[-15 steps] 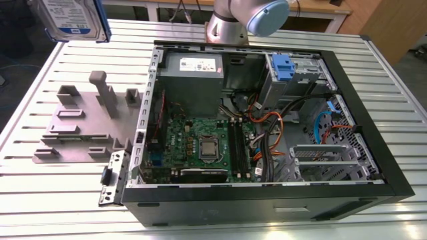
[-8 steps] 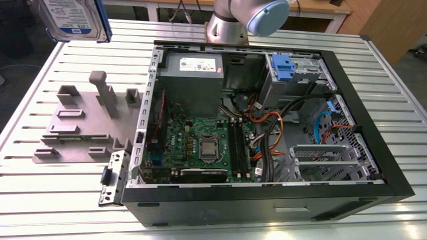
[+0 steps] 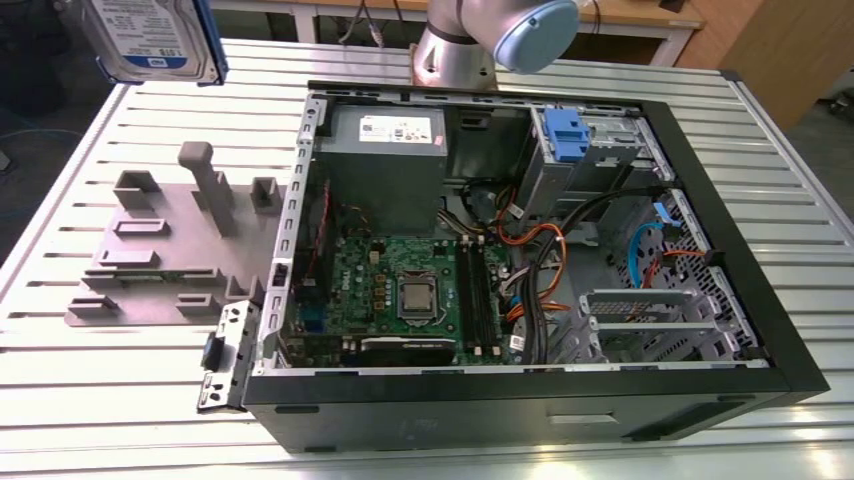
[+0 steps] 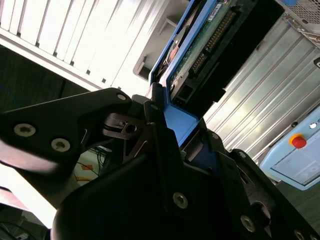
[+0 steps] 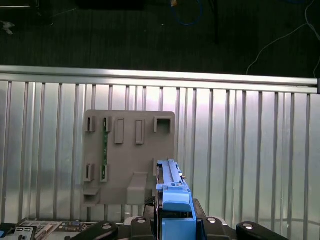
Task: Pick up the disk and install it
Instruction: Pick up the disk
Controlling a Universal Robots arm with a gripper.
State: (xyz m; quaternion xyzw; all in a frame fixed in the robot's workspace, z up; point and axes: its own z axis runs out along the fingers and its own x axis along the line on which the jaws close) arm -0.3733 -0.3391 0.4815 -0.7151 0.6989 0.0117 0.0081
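Exterior view has the disk (image 3: 147,40) up in the air, well clear of the table (image 3: 120,400), its blue-and-white label facing the room. In the second wrist view the disk (image 4: 200,45) runs out past the fingertips, its green circuit side and connector row showing. The gripper (image 4: 182,130) has its black fingers (image 4: 155,117) clamped on the blue rail at the disk's near end, one on each side of it. In the first wrist view the same blue rail (image 5: 172,195) stands edge-on between the fingers.

So I'd judge the pick-up is done and the install not yet begun. The disk sits nowhere in the computer case (image 3: 747,300), which lies open, well apart from the fingers. Inside the case, the blue latch (image 3: 566,135) and its metal bay look like where the disk belongs, though I can't be sure from here.

In the first wrist view, below the fingertips, lies the grey fixture plate (image 5: 130,150) with its slots and posts, resting on the slatted table.

As for writing, the disk's label carries print, but I can't make it all out. A white sticker (image 3: 398,127) on the grey metal box (image 3: 387,165) in the case is no plainer. In the second wrist view, beyond the fingers, a red button (image 4: 298,141) sits on a pale panel.
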